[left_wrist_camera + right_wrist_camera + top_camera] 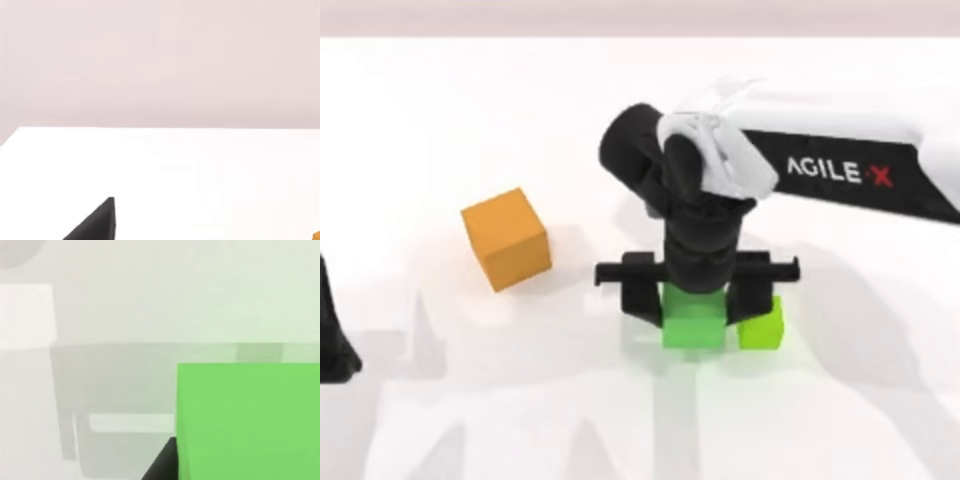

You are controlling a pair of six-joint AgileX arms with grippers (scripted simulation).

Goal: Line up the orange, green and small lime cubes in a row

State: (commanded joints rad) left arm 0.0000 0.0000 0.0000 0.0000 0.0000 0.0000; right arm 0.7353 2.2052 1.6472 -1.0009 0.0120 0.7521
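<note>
White tabletop all round. My right gripper straddles the green cube, fingers at its flat sides; whether they pinch it I cannot tell. It sits just left of the small lime cube; the orange cube lies far left. Rigid, light blocks, I judge.

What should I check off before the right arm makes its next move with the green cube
1. Right end effector straddles the green cube: ok.
2. Fingers closed on it: cannot tell.
3. Small lime cube next to the green cube on its right: ok, contact cannot tell.
4. Orange cube in the row: not ok, apart at left, rotated.
5. Left arm clear at table's left edge: ok.
</note>
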